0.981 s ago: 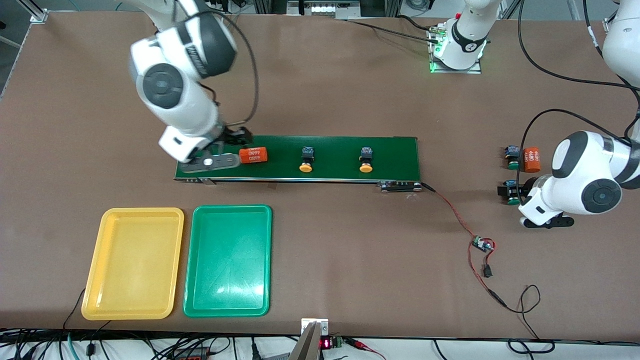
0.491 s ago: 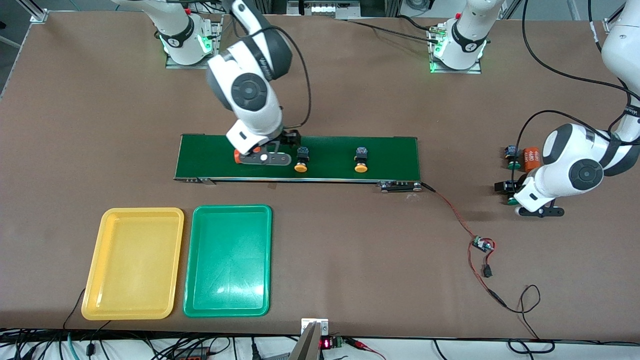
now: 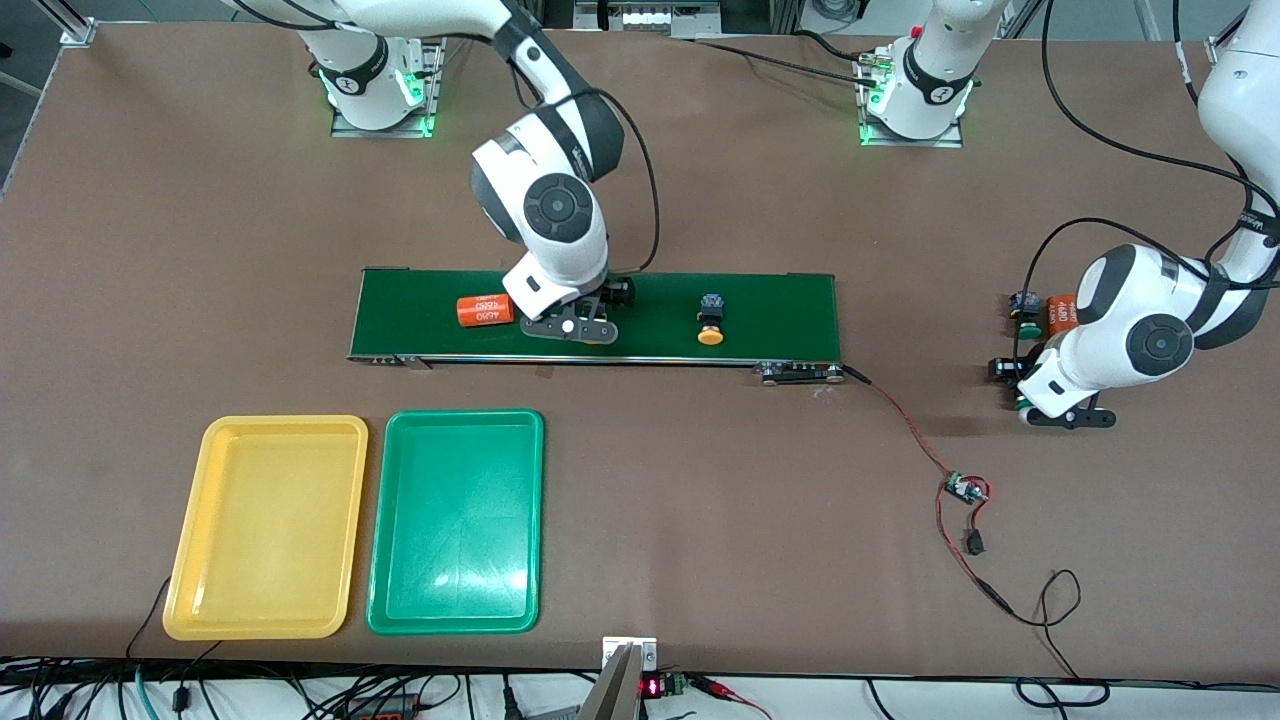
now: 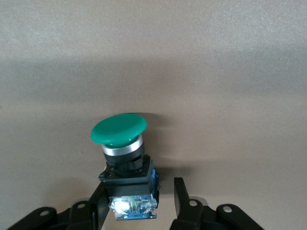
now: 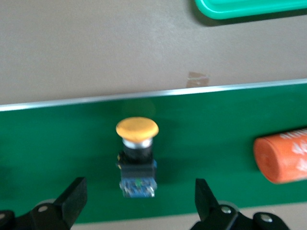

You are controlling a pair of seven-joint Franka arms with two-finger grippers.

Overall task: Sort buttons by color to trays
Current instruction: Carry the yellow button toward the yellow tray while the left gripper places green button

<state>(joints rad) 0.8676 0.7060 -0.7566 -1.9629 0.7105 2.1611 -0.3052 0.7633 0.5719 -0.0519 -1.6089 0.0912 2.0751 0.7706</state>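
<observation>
Yellow tray (image 3: 265,430) and green tray (image 3: 455,420): side by side at the right arm's end of the table, nearer the front camera than the belt (image 3: 780,300). Both hold nothing, so no button is sorted yet.

Orange cylinder (image 3: 485,310) lies on the belt. A second ago the right gripper (image 3: 570,328) sat over it. Since then the arm has swung along the belt, and the cylinder is uncovered again.

The right gripper now hangs low over the first yellow button (image 5: 137,153). Its jaws are spread wide and hold nothing. The right wrist view shows the button lying on its side on the belt, midway between the two fingers with clear belt on either side and its cap pointing away from the wrist. Judgement: lined up for a pick, grip not begun.

Second yellow button (image 3: 710,325) lies on the belt, untouched. It has drifted a little toward the right arm's end over the last second, so the belt seems to be carrying things.

At the left arm's end, off the belt, the left gripper (image 4: 138,199) has slid in over a green button (image 4: 125,158) and its jaws have drawn in from full spread. The fingers (image 4: 180,201) flank the blocky body. One looks against it, the other shows a small gap, so it is closing but not yet clamped. The button rests on the table.

Another green button (image 3: 1025,310) and a second orange cylinder (image 3: 1062,313) sit just beside it, farther from the front camera.
</observation>
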